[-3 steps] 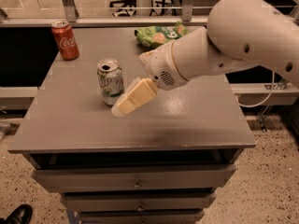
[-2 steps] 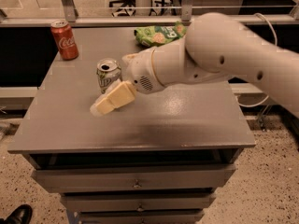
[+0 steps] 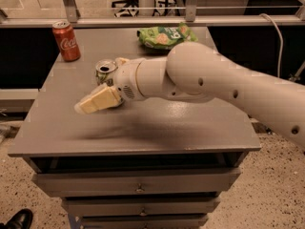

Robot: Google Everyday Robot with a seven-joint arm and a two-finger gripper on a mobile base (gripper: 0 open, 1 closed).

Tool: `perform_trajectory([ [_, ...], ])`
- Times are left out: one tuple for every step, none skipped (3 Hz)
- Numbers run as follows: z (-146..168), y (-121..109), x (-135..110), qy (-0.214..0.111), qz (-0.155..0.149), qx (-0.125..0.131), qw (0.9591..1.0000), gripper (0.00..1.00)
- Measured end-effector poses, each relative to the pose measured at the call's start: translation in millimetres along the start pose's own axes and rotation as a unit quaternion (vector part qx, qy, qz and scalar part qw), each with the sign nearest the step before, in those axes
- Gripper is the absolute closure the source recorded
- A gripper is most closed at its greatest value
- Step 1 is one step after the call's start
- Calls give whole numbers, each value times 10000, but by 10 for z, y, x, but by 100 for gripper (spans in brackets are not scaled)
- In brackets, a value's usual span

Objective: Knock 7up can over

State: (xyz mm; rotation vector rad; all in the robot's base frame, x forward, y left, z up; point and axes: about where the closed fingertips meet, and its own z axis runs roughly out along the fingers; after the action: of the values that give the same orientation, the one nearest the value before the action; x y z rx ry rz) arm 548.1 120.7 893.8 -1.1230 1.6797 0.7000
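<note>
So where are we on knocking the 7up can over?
Done: the approach only. The end effector is low over the table, in front of the 7up can.
In hand: the wrist is right alongside the can and hides most of its body. I can't tell if they touch.
Left: the knock itself. The can stands upright, silver top facing up. The Coca-Cola can stands clear behind.

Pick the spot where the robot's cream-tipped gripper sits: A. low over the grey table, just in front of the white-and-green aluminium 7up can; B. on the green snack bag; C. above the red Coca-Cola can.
A: the gripper hangs over the grey table, camera-side of the 7up can.
</note>
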Motion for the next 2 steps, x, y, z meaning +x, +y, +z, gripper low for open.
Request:
perform_trajectory([
  [127, -194, 6, -206, 70, 342, 9992, 0],
  [126, -545, -52, -393, 130, 825, 9957, 0],
])
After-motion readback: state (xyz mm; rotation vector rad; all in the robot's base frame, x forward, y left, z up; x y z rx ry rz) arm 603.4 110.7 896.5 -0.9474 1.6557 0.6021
